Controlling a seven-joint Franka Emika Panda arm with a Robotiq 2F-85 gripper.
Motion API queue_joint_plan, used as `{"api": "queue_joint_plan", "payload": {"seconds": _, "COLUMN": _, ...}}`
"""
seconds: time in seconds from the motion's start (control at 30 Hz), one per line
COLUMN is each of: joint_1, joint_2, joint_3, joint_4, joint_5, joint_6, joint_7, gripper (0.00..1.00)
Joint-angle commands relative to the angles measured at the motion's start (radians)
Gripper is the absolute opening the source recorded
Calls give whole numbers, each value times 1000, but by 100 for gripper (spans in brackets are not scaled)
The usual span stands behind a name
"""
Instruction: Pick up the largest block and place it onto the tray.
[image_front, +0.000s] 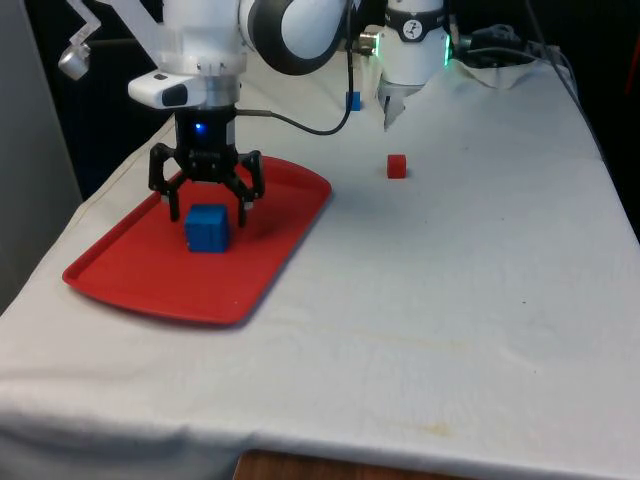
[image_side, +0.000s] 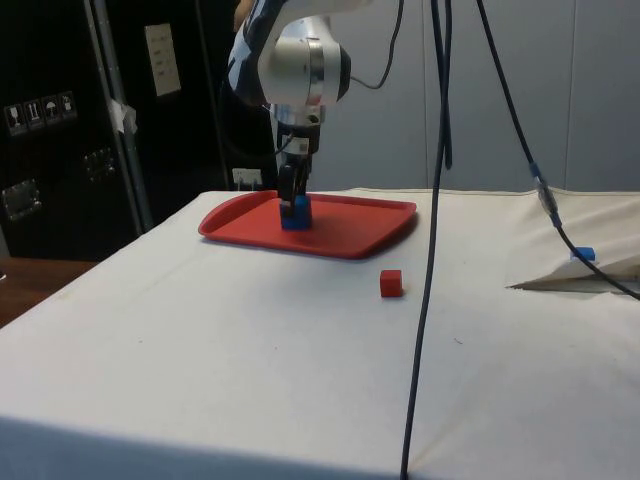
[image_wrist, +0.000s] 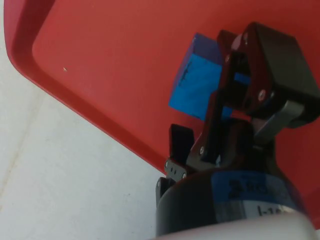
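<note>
The blue block (image_front: 207, 228), the largest one, rests on the red tray (image_front: 130, 280) toward the front view's left. My gripper (image_front: 207, 206) hovers just over it, open. Its fingertips (image_front: 172, 208) are spread wider than the block, one on either side, and nothing is held. From the side, the blue block (image_side: 295, 214) stands on the tray (image_side: 350, 235) directly under the gripper (image_side: 292, 202). The wrist view has the blue block (image_wrist: 194, 85) lying on the tray's floor (image_wrist: 115, 50), partly behind a black finger (image_wrist: 260, 65).
A small red block (image_front: 397, 166) (image_side: 391, 283) lies on the white cloth beside the tray. A smaller blue block (image_front: 354, 100) (image_side: 585, 254) sits near the robot's base. Black cables (image_side: 435, 200) hang across the side view. The tray's raised rim (image_wrist: 75, 110) borders the cloth.
</note>
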Motion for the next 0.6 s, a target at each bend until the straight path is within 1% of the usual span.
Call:
{"api": "queue_joint_plan", "payload": {"seconds": 0.0, "joint_1": 0, "joint_2": 0, "joint_3": 0, "joint_4": 0, "joint_5": 1, "joint_6": 0, "joint_7": 0, "gripper": 100}}
{"api": "queue_joint_plan", "payload": {"seconds": 0.07, "joint_1": 0, "joint_2": 0, "joint_3": -1, "joint_4": 0, "joint_5": 0, "joint_6": 0, "joint_7": 0, "gripper": 100}}
{"api": "queue_joint_plan", "payload": {"seconds": 0.23, "joint_1": 14, "joint_2": -24, "joint_3": -24, "joint_4": -5, "joint_5": -6, "joint_6": -9, "joint_7": 2, "gripper": 100}}
{"api": "queue_joint_plan", "payload": {"seconds": 0.27, "joint_1": 13, "joint_2": -22, "joint_3": -25, "joint_4": 1, "joint_5": 0, "joint_6": -8, "joint_7": 0, "gripper": 100}}
{"api": "queue_joint_plan", "payload": {"seconds": 0.3, "joint_1": 20, "joint_2": -33, "joint_3": -33, "joint_4": -7, "joint_5": -6, "joint_6": -14, "joint_7": 2, "gripper": 100}}
{"api": "queue_joint_plan", "payload": {"seconds": 0.53, "joint_1": 43, "joint_2": -64, "joint_3": -68, "joint_4": -13, "joint_5": -14, "joint_6": -30, "joint_7": 7, "gripper": 100}}
{"api": "queue_joint_plan", "payload": {"seconds": 0.57, "joint_1": 50, "joint_2": -72, "joint_3": -78, "joint_4": -14, "joint_5": -15, "joint_6": -35, "joint_7": 8, "gripper": 100}}
